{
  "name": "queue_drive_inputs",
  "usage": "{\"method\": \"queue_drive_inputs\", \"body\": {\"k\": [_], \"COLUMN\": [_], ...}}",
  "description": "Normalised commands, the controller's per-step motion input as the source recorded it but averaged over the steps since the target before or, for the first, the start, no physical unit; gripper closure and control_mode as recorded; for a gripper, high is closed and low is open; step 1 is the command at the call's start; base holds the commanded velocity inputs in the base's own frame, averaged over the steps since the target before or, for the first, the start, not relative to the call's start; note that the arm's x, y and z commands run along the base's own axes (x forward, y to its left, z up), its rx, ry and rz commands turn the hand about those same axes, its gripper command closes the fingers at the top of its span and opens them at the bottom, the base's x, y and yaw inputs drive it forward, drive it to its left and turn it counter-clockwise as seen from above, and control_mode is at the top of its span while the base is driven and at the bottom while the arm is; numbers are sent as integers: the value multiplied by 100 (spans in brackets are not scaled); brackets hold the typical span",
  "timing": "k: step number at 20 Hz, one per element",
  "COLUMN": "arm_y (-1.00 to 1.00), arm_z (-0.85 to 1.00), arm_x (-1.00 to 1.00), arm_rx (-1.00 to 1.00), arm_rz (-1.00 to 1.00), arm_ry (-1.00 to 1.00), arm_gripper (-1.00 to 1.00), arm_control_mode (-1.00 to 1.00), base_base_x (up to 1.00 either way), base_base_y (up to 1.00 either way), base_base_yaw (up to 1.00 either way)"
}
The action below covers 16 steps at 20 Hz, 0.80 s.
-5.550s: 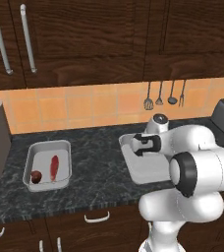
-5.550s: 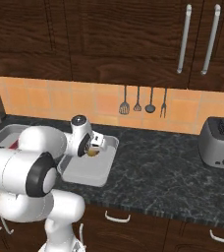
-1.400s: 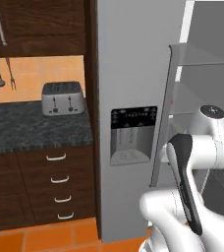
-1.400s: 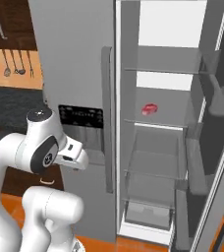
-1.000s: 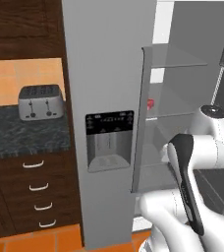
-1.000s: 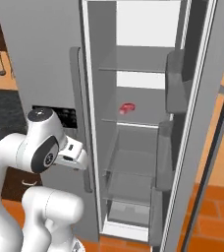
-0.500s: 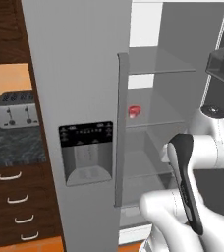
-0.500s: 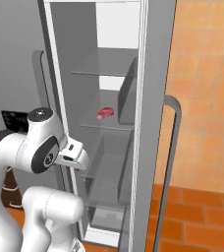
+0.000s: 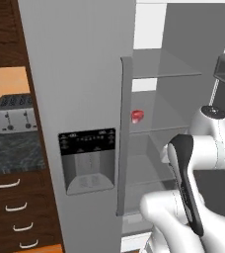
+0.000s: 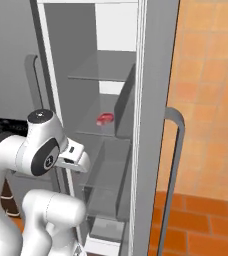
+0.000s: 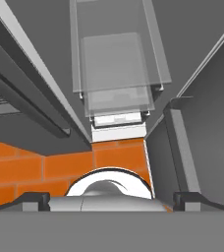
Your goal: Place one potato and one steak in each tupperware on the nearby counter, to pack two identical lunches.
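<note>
Kitchen: dark wood cabinets and an orange tiled wall on the far left, orange floor tiles down low, big grey fridge (image 9: 80,74) taking up most of the middle.
Toaster: silver toaster (image 9: 13,113) sits at the far left on the counter (image 9: 11,150), up against the fridge's side. Drawers (image 9: 16,212) with curved silver handles are under it.
Counter: just that dark speckled strip at the left edge, well apart from the arm.
Fridge front: shut left door has a dark dispenser panel (image 9: 87,160) with a recessed tray below, and a tall grey handle (image 9: 124,133) along its right edge.
Fridge inside: right side is standing open, glass shelves (image 9: 166,64) stacked one above the other, white back wall showing behind.
Steak: small red steak (image 9: 137,115) lies on the middle shelf, near the left wall of the compartment; in the right base view it's the red bit (image 10: 105,118) on that same shelf, alone.
Open door: swung out on the right, grey handle loop (image 10: 173,165) in front of the orange wall.
Arm: white arm (image 9: 203,148) is folded up in front of the open compartment, below the steak's shelf and not touching it.
Gripper: gripper (image 11: 112,199) points down at the floor and the fridge's bottom drawer (image 11: 116,101); both dark tips sit far apart, so it's spread wide with nothing between them.
</note>
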Motion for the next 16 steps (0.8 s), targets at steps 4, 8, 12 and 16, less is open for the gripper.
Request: {"method": "queue_drive_inputs", "body": {"k": [4,8,12,16], "arm_y": [0,0,0,0], "arm_z": [0,0,0,0], "arm_x": [0,0,0,0], "arm_rx": [0,0,0,0], "arm_rz": [0,0,0,0], "arm_ry": [0,0,0,0], "arm_gripper": [-100,-100,-100,-100], "arm_control_mode": [100,100,100,100], "base_base_x": [46,46,40,25], "base_base_y": [-17,-22,-25,-30], "base_base_yaw": [1,2,3,4]}}
